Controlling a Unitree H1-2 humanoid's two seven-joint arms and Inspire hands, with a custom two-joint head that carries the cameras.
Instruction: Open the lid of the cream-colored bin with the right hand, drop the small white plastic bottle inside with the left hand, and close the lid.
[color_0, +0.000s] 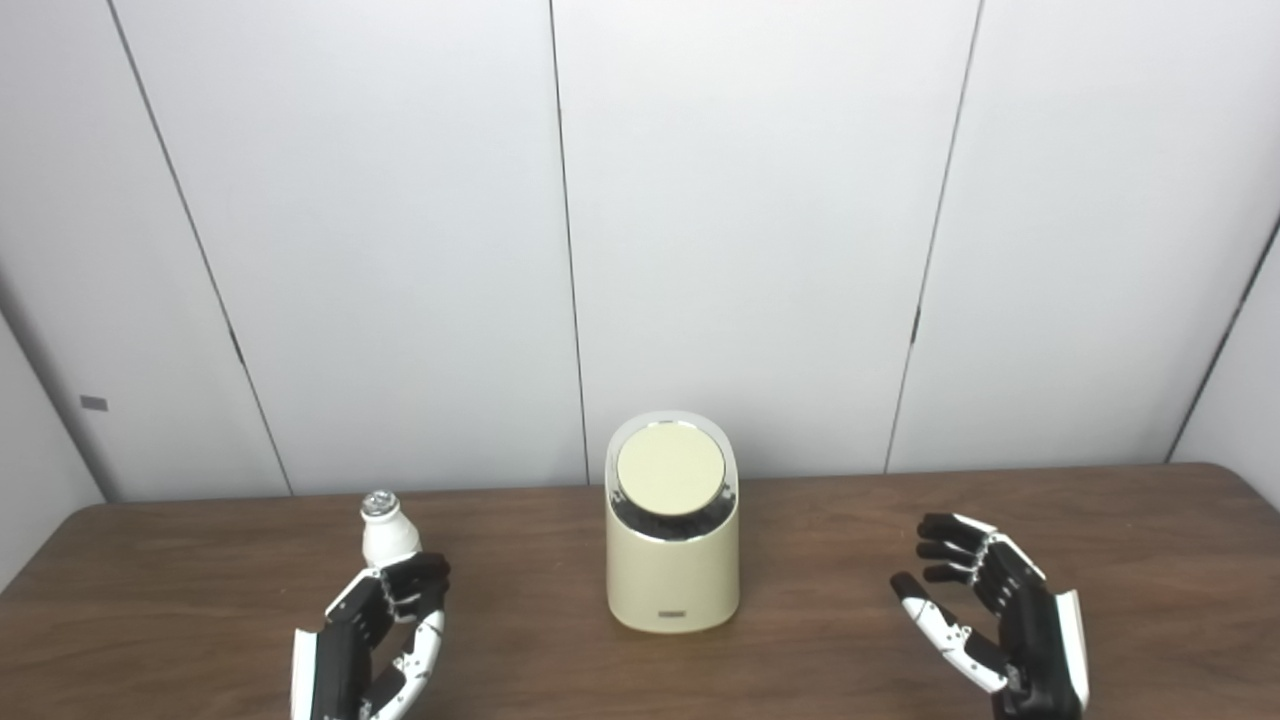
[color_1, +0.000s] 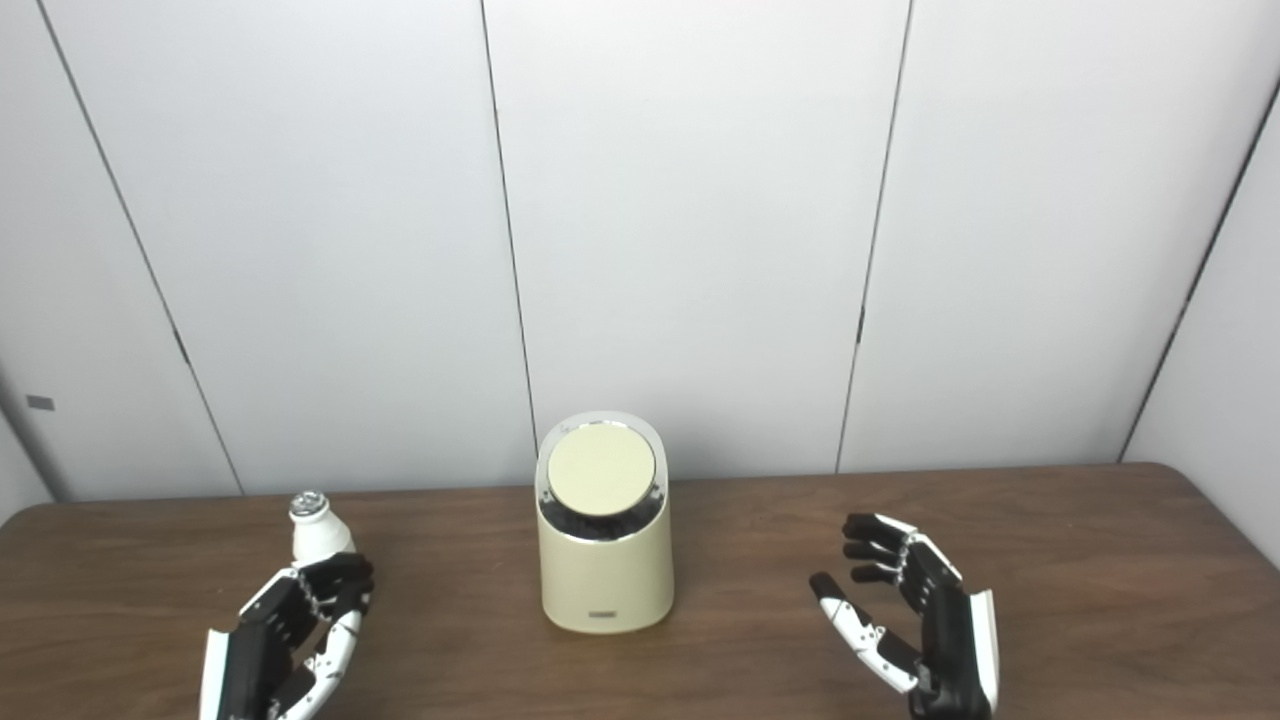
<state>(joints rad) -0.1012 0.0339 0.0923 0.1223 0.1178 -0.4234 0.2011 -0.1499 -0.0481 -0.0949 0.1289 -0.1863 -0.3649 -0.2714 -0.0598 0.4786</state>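
Note:
The cream-colored bin (color_0: 672, 575) stands at the middle of the brown table, its round tilted lid (color_0: 670, 468) down in a shiny rim. A small white plastic bottle (color_0: 388, 537) with a silver cap stands upright to the bin's left. My left hand (color_0: 375, 630) is just in front of the bottle, open, with its fingers loosely curled and hiding the bottle's base; I cannot tell whether they touch it. My right hand (color_0: 990, 610) hovers open to the right of the bin, palm turned toward it, well apart from it.
The brown wooden table (color_0: 820, 640) runs the full width of the view, with a rounded far right corner (color_0: 1240, 475). White wall panels (color_0: 740, 200) stand right behind its far edge, close behind the bin.

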